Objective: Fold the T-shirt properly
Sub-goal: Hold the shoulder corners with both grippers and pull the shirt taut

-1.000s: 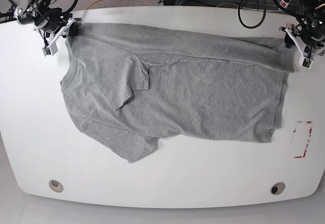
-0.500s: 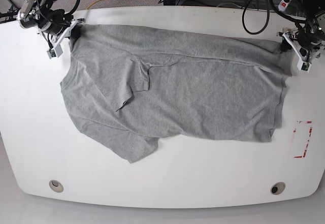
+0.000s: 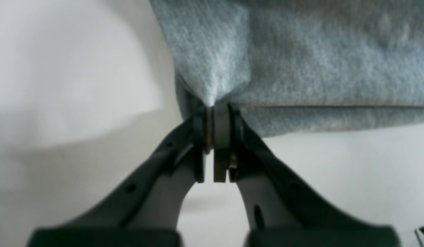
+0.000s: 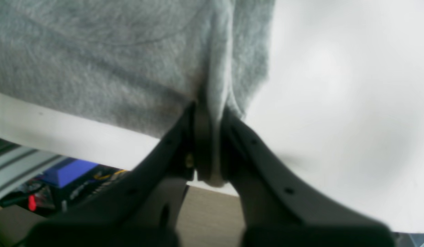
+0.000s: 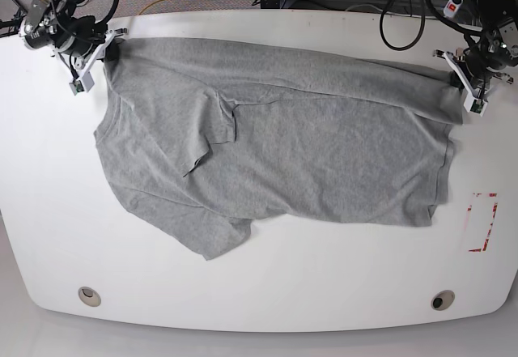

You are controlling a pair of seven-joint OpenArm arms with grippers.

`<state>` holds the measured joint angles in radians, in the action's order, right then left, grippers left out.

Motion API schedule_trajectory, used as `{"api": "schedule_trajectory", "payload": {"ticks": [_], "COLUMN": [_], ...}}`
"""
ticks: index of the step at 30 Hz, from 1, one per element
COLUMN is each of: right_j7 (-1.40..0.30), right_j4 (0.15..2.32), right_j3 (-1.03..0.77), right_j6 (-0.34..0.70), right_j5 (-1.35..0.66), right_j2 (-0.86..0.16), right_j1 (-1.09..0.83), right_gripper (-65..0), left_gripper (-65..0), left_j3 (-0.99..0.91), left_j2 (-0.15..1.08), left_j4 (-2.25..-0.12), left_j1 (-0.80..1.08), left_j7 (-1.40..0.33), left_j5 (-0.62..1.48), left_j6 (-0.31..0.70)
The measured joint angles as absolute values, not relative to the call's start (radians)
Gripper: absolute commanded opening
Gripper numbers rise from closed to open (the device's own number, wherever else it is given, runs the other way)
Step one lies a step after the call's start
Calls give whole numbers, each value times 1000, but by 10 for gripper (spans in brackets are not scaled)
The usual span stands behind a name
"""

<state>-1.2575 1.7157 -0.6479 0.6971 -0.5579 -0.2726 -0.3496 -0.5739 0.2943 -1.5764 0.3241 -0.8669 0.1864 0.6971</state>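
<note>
White table point(image 5: 267, 284) fills my base view, with cables and equipment along its far edge. I see the T-shirt point(image 5: 275, 155) lying spread across the table between the two hands, wrinkled, one sleeve folded over near the right hand. My left hand point(image 5: 468, 90) is pressed together, pinching a corner of the T-shirt point(image 3: 301, 61) at its fingertips point(image 3: 221, 123); cloth extends away from it. My right hand point(image 5: 91, 61) is likewise clamped, gripping a fold of grey fabric point(image 4: 129, 61) that runs down between its fingers point(image 4: 201, 137). Red tape marking point(image 5: 483, 223) lies on the table beyond the T-shirt hem, nearer my left hand.
</note>
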Motion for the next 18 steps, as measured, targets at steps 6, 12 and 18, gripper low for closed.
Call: {"api": "schedule_trajectory", "payload": {"ticks": [6, 12, 18], "right_j7": [-1258, -1258, -1259], "right_j4": [1717, 1721, 1721], "right_j3": [-618, -591, -592], "right_j6": [697, 697, 697], "right_j5": [-561, -569, -569], "right_j2": [-318, -336, -343], "right_j1": [-372, -389, -403], "right_gripper": [-650, -650, -650], "left_gripper": [-647, -647, -646], "left_j3": [-598, -601, -640], "left_j2": [291, 291, 286], "left_j4": [-1645, -1702, -1723], "left_j1": [415, 491, 535], "left_j7": [-887, -895, -897], "left_j5": [183, 168, 176], "left_j6": [698, 698, 703]}}
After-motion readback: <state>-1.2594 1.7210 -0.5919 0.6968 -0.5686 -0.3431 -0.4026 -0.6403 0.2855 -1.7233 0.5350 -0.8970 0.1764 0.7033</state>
